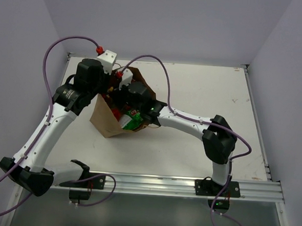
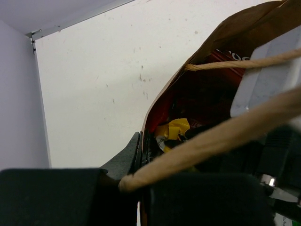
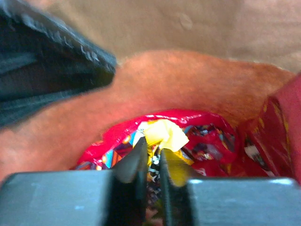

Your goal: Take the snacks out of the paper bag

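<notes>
The brown paper bag [image 1: 105,121] stands left of the table's middle, mouth up. My left gripper [image 1: 102,85] is at its far rim; in the left wrist view its jaws pinch the bag's wall [image 2: 160,101], with a twisted handle [image 2: 202,146] crossing in front. My right gripper [image 1: 122,97] reaches down inside the bag. In the right wrist view [image 3: 151,151] it is shut on a small yellow candy packet [image 3: 162,134] lying on a red snack bag [image 3: 207,136]. A green-white chip bag [image 1: 132,121] pokes out of the bag's near side. Another red packet [image 3: 277,136] stands at the right.
The white table [image 1: 208,96] stretches right of the bag. Purple cables [image 1: 159,67] loop over both arms above the bag. A raised metal rail [image 1: 177,185] runs along the table's near edge. Grey walls close in the back and both sides.
</notes>
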